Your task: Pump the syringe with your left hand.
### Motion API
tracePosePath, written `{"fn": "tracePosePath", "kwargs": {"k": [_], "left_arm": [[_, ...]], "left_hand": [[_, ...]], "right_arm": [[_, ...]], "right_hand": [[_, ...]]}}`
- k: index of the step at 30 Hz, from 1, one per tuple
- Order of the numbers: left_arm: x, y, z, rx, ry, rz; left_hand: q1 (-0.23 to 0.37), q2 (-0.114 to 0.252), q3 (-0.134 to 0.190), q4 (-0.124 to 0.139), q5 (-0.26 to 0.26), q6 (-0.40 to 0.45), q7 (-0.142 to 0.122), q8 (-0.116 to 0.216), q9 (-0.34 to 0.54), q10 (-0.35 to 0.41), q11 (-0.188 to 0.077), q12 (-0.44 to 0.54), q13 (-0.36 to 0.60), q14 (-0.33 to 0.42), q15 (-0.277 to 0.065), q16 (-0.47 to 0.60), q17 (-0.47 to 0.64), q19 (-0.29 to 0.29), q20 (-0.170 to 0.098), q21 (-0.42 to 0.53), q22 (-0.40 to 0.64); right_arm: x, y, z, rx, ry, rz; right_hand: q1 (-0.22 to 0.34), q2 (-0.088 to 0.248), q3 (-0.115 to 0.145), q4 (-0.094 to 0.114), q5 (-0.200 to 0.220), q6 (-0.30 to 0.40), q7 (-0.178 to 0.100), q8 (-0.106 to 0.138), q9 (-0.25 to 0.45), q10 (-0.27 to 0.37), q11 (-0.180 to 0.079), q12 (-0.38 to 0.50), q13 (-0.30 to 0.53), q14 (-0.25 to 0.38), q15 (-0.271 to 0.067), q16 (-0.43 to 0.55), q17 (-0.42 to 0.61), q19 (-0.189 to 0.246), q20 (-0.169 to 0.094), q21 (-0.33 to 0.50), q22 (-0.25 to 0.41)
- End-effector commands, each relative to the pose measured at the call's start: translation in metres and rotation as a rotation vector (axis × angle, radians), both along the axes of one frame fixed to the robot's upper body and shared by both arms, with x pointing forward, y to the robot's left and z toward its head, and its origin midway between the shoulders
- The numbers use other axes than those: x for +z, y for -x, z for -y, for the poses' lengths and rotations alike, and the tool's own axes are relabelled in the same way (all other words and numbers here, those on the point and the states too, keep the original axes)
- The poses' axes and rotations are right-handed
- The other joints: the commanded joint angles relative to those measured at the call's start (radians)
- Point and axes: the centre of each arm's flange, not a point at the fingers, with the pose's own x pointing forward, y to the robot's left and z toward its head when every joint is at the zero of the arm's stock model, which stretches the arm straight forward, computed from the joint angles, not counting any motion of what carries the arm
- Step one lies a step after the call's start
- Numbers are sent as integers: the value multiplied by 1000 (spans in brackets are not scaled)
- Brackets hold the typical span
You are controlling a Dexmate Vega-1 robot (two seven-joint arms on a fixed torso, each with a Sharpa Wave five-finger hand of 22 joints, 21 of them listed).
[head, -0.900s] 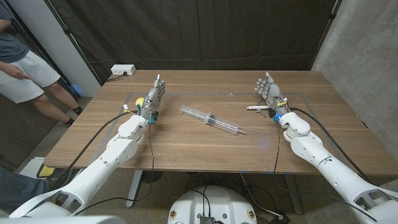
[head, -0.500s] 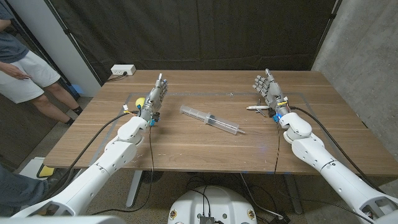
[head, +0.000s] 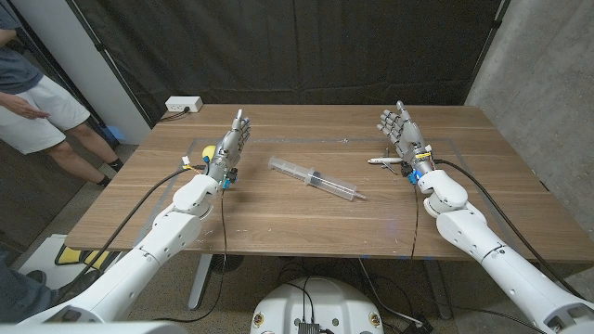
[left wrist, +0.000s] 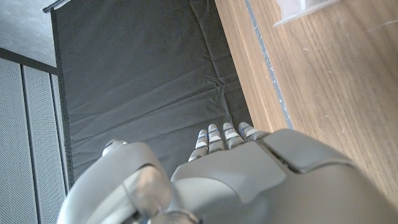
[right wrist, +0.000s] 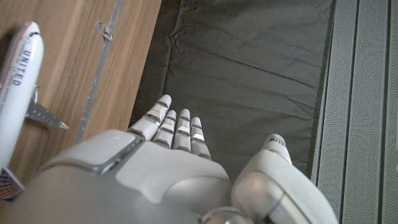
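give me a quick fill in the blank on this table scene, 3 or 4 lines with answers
1. The syringe lies on the table between the two ____.
2. The left hand holds ____.
3. The toy beside the right hand is a model ____.
4. The white power strip sits at the table's far ____ corner.

Answers: hands; nothing; airplane; left

curtained lab, black backdrop

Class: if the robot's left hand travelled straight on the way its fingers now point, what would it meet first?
Probably nothing on the wooden table: the left hand points toward the black curtain. The clear plastic syringe lies off to its side.
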Motion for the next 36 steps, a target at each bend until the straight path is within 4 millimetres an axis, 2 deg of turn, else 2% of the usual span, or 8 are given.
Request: {"fn": "tracePosePath", "kwargs": {"k": [1,18,28,36], "left_arm": [[4,2,8,-14,-19,30],[-3,-4,11,2,-13,-11],[-4,-7,6,24,-6,-9],[-3,-10,11,27,8,-11]], "left_hand": [[10,-2,-6,-3,2,7,6,5,3,7,-2,6,5,5,-3,6,2,-1,-24,8,3],[21,1,-6,-7,2,10,7,5,3,7,4,4,5,6,-2,5,2,-1,-26,9,2],[28,2,-7,-11,1,8,7,4,3,4,-3,3,5,5,-3,4,2,-4,-26,7,2],[33,2,-7,-13,1,11,7,5,3,8,-1,4,5,7,-3,5,2,-3,-27,8,2]], "right_arm": [[6,4,-9,29,64,7],[11,5,-5,27,53,22],[13,-1,-6,37,56,17],[15,2,3,37,59,25]], "right_hand": [[11,2,6,-6,5,8,-4,4,3,7,0,0,4,1,-1,1,2,-2,-19,-2,2],[17,2,7,-9,5,8,-5,3,3,6,-2,-3,4,-2,0,0,2,-6,-18,-4,2],[20,2,7,-10,5,7,-5,2,3,7,1,-4,4,-2,1,-1,2,-6,-18,-5,3],[21,2,7,-11,5,8,-5,2,4,6,0,-5,4,-2,1,0,2,-6,-18,-5,3]]}}
